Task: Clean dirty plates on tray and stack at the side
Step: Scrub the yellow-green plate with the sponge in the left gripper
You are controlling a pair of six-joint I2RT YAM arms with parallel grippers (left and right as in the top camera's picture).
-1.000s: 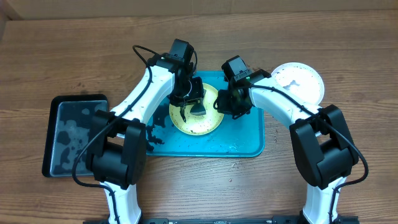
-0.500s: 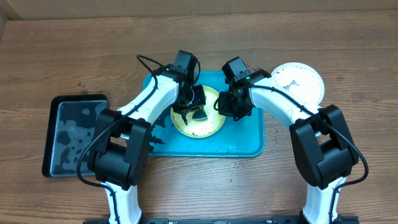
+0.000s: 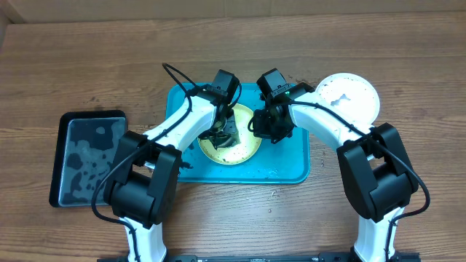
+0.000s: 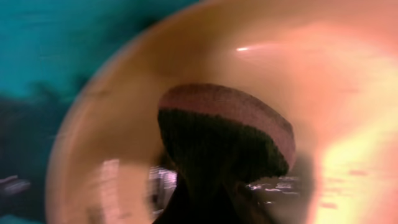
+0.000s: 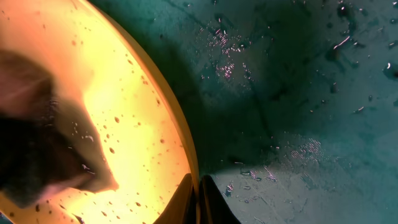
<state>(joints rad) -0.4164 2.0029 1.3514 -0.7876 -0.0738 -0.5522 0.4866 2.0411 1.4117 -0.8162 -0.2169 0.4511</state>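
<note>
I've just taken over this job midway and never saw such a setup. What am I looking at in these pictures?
Two robot arms work at a wooden table. One picture looks down from above; the other two come from cameras on the wrists. A blue tray holds a yellow plate. The left gripper is shut on a sponge pressed against that plate. The right gripper pinches the plate's rim. A white plate sits on the table right of the tray, a black tray to its left.
</note>
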